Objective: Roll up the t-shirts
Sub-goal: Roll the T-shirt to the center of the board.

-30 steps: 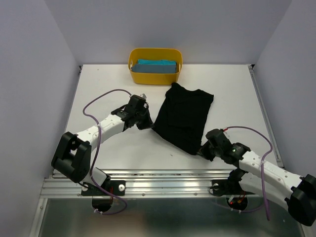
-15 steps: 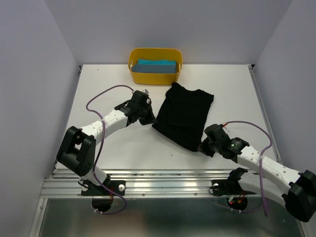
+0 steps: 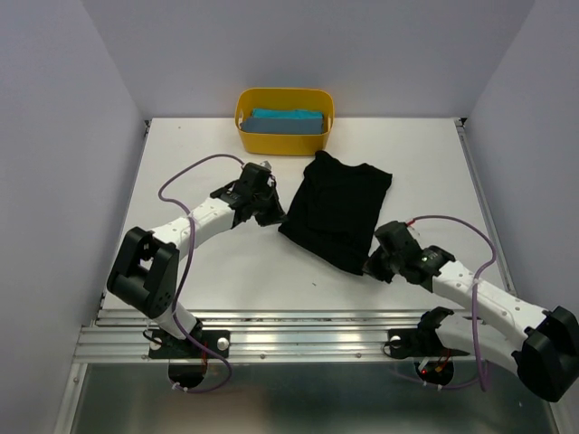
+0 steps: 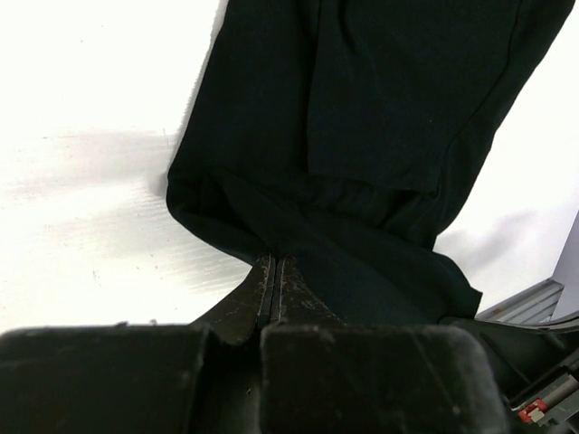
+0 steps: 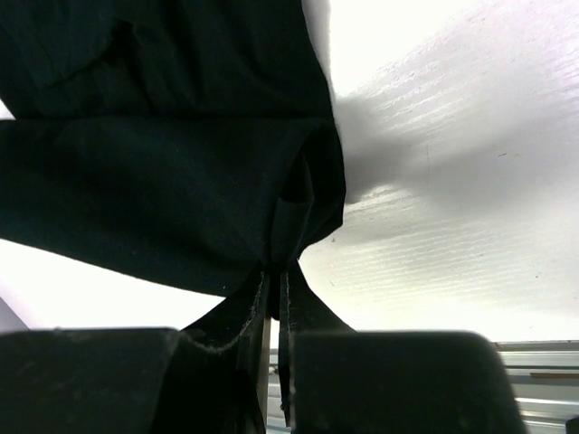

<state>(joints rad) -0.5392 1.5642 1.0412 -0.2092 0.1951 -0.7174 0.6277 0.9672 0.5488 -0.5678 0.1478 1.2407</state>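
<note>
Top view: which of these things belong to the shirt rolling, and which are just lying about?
In the job:
black t-shirt, spread on the table
left claw and right claw, each shut on an edge of the black t-shirt

Lying about:
teal t-shirt, lying in the yellow tub
yellow tub, only holding the teal t-shirt

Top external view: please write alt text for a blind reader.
Two robot arms pinch a black t-shirt lying on a white table, the left tool at its left side, the right tool at its near corner. Behind, a yellow tub holds a teal t-shirt.
</note>
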